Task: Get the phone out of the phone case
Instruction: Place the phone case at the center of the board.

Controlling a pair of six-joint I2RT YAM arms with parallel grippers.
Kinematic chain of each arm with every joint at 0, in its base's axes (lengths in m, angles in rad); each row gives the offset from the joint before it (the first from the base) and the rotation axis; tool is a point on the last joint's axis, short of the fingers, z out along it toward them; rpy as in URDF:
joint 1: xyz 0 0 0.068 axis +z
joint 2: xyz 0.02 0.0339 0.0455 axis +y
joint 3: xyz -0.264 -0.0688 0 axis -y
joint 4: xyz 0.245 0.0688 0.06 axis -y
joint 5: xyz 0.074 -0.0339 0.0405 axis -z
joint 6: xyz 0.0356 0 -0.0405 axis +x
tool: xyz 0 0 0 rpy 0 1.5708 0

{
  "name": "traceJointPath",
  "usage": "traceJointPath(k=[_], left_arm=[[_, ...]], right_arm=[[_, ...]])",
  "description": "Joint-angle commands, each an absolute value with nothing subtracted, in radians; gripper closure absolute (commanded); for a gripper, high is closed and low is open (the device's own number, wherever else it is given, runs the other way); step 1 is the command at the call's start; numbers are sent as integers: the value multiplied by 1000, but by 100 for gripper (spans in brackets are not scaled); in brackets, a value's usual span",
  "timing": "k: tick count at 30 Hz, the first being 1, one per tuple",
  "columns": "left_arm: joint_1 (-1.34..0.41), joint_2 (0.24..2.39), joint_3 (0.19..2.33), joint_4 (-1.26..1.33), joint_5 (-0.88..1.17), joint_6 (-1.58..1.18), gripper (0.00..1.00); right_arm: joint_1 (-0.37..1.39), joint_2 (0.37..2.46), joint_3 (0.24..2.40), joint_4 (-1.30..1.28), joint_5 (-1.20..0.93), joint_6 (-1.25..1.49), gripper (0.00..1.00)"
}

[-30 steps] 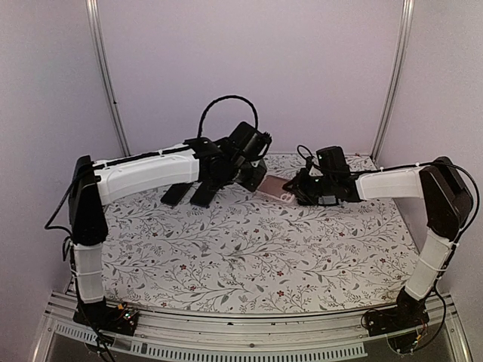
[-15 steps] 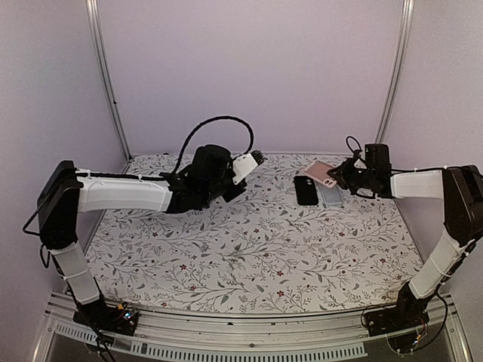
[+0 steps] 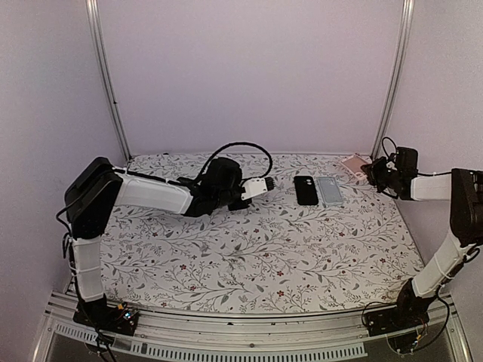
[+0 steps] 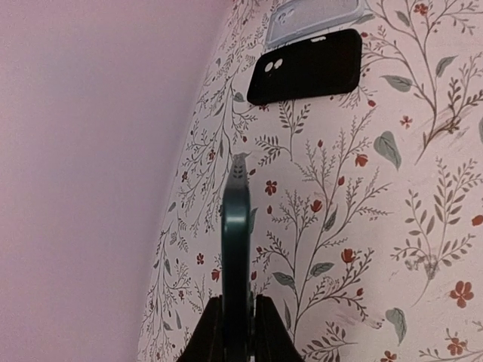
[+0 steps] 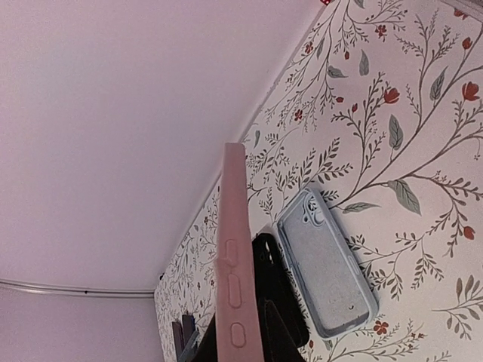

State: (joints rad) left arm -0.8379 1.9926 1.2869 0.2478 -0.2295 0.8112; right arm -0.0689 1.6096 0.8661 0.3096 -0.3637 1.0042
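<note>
The left gripper (image 4: 236, 320) has its jaws clamped on the bottom end of the phone (image 4: 235, 249), carrying it edge-up above the table (image 3: 249, 256), probably so the slim body cannot slip sideways. Far off at the right rear corner, the right gripper (image 3: 370, 169) is closed on one end of the pink case (image 5: 238, 256), side buttons showing, which keeps it clear of the phone. Phone and case are well apart, so the phone looks to be already out. A black case (image 3: 306, 190) and a grey case (image 3: 329, 191) lie side by side between the arms, touched by neither
</note>
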Motion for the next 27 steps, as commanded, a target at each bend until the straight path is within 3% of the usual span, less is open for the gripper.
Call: traceJointPath(k=[1,18,21,24,27], left_arm=[[-796,2054,1358,281,-253,892,100],[-726,2083,1291,305,-248,1018,100],[-726,2071,1283,280,-229,975,100],[-726,2068,1286,237,-229,927,94],[-726,2063,1284,203,-235,882,86]], right_arm=[[-99,1664,869,387,-379,1036,100],[-161,1903,933,472,-449,1140,100],[-163,1928,933,480,-453,1158,91],[-163,1941,926,488,-459,1168,80],[-162,1945,899,506,-471,1172,76]])
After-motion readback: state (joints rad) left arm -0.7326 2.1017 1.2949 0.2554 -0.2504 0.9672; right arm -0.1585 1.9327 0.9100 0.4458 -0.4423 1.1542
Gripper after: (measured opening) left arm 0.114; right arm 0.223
